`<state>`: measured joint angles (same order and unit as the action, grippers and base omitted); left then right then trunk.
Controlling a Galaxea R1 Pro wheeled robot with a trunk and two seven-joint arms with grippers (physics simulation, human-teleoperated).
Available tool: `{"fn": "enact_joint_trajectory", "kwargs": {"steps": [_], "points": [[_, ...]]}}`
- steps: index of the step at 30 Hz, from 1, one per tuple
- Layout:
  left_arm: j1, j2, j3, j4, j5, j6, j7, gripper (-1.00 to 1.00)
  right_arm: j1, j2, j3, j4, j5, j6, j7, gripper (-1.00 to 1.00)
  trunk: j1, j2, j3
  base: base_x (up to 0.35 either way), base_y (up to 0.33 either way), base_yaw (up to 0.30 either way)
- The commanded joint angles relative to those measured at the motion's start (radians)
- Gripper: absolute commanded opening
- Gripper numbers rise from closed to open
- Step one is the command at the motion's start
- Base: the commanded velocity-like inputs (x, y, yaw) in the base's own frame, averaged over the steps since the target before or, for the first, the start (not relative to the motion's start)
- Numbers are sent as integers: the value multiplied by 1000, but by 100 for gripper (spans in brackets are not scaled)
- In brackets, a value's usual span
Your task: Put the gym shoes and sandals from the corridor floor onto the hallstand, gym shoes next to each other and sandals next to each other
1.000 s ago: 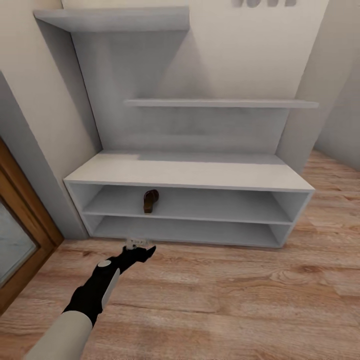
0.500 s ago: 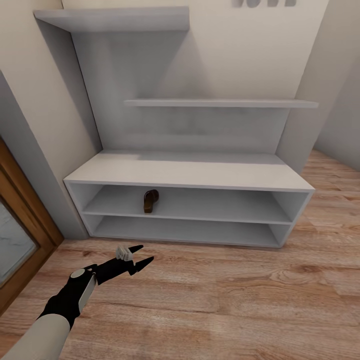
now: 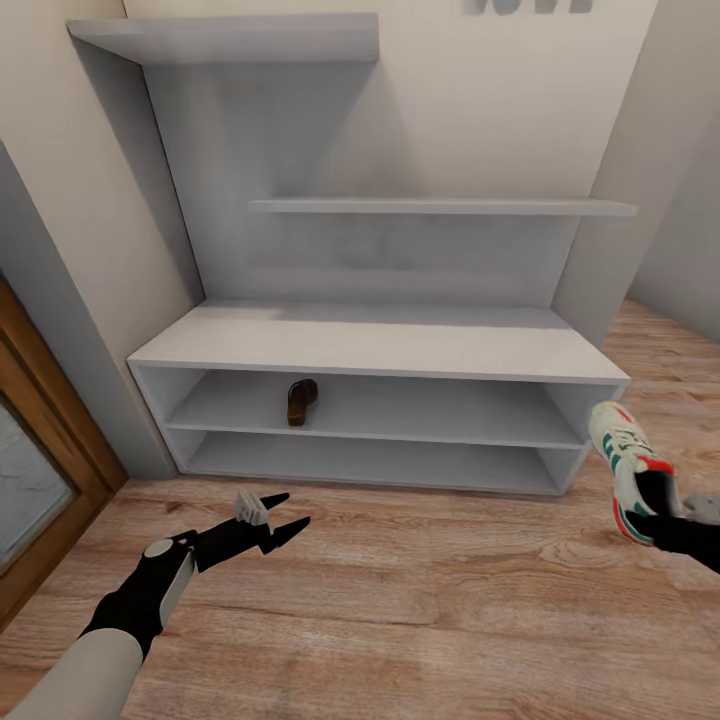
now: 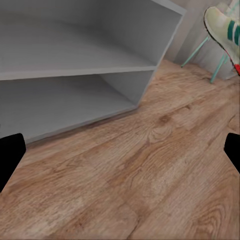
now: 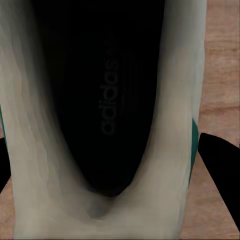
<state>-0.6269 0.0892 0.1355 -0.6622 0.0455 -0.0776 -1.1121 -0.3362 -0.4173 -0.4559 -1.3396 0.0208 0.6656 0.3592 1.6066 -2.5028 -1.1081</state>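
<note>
Ahead, the shoe rack (image 3: 380, 345) stands against the wall, a pale grey low unit with a broad top, two open shelves beneath and two staggered wall shelves above. It rests on the wood-plank floor (image 3: 420, 600), which spreads out toward me. A brown door frame (image 3: 40, 470) borders the wall at my left.

My left arm (image 3: 110, 640) reaches forward from the lower left of the head view, forearm low over the floor, black wrist angled toward the rack's lower left corner. My left pincer (image 3: 285, 512) is spread wide with nothing between its tips, hanging above the planks just short of the rack. From my left wrist camera its two black fingertips (image 4: 10, 157) sit far apart at the picture's edges, with bare floor and the rack's right end between them.

My right pincer (image 3: 690, 530) comes in at the right edge of the head view, near the rack's right end, clamped on a gym shoe (image 3: 630, 470). The shoe is held above the floor, toe pointing up and away from me. My right wrist camera looks straight into its dark insole.

Smallest, one brown sandal (image 3: 300, 400) sits on the rack's upper open shelf, toward the left side.
</note>
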Motion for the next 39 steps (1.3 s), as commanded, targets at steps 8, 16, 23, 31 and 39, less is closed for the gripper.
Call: {"fn": "enact_joint_trajectory", "kwargs": {"steps": [8,16,23,31,39], "points": [[-2,0,-7,-5,0,-5,-10,100,-2,113,118,2,26,7,7,-100,0,0,-1,0,0,0],[-2,-3,-26,-5,0,-8,-11,100,-4,118,137,5,25,8,5,-100,0,0,-1,0,0,0],[-2,-42,-112,-4,0,-8,-8,100,-5,118,191,116,25,9,3,-100,0,0,-1,0,0,0],[-2,-51,-156,-1,0,-8,-6,100,-10,255,198,423,48,8,-86,-100,0,0,-1,0,0,0],[-2,-47,-156,2,0,-8,-6,100,-12,362,198,446,84,-7,-412,-100,0,0,-1,0,0,0]]}}
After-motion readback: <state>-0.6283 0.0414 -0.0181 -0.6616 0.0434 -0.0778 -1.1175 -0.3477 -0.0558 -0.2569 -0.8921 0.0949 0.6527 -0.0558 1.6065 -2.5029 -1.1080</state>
